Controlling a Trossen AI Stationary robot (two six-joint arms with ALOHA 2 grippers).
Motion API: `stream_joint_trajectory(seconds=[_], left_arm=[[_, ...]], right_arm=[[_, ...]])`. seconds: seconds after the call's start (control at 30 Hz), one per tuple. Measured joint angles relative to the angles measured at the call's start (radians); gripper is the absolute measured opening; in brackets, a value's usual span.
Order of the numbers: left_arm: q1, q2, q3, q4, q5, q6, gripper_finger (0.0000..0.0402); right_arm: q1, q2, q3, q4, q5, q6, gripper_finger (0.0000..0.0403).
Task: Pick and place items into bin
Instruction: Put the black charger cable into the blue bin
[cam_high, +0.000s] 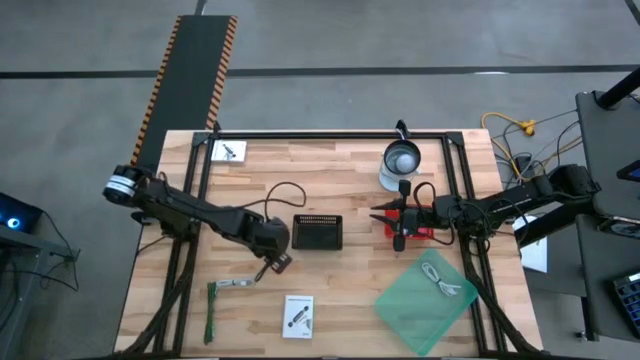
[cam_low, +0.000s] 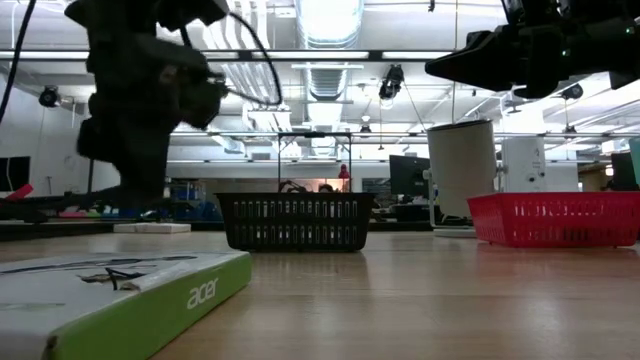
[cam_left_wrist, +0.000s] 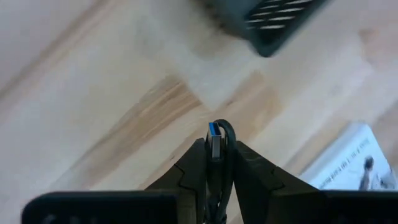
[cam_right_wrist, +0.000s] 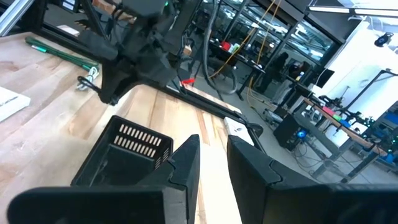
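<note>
My left gripper (cam_high: 277, 260) (cam_left_wrist: 216, 148) hangs over the wood table just left of the black mesh bin (cam_high: 318, 232) (cam_low: 297, 220) and is shut on a USB plug. My right gripper (cam_high: 383, 212) (cam_right_wrist: 212, 163) is nearly shut and holds nothing. It hovers over the red basket (cam_high: 412, 228), pointing toward the bin (cam_right_wrist: 124, 155). Near the table's front edge lie a white printed card (cam_high: 298, 315), a green strip tool (cam_high: 212, 310) and a small pale item (cam_high: 235, 285). A second card (cam_high: 230, 151) lies at the far left. A white coiled cable (cam_high: 440, 282) rests on a green translucent bag. My left gripper pinches a metal USB plug with a blue insert (cam_left_wrist: 215, 134) between its two fingers. The plug's open end sticks out past the fingertips (cam_left_wrist: 193, 155), and a dark cable (cam_left_wrist: 227, 130) loops back beside it. The fingers point down at the tabletop.
A white cylinder (cam_high: 402, 160) (cam_low: 460, 165) stands at the far edge behind the red basket (cam_low: 555, 215). The green bag (cam_high: 428, 292) covers the near right corner. A boxed card (cam_low: 120, 290) lies close to the low camera. Bare wood shows between bin and near edge.
</note>
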Motion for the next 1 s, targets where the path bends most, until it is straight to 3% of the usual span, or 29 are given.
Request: stream_joint_trajectory(seconds=[0.3, 0.67, 1.0], left_arm=[[-0.002, -0.051, 0.021, 0.130, -0.005, 0.323, 0.0044], [0.000, -0.052, 0.016, 0.310, -0.126, 0.679, 0.0044], [0.006, -0.050, 0.015, 0.509, -0.169, 0.983, 0.0044]], right_arm=[[0.000, 0.000, 0.000, -0.004, 0.000, 0.000, 0.0068], [0.000, 0.000, 0.000, -0.005, 0.000, 0.003, 0.0068], [0.000, 0.000, 0.000, -0.004, 0.000, 0.000, 0.0068]])
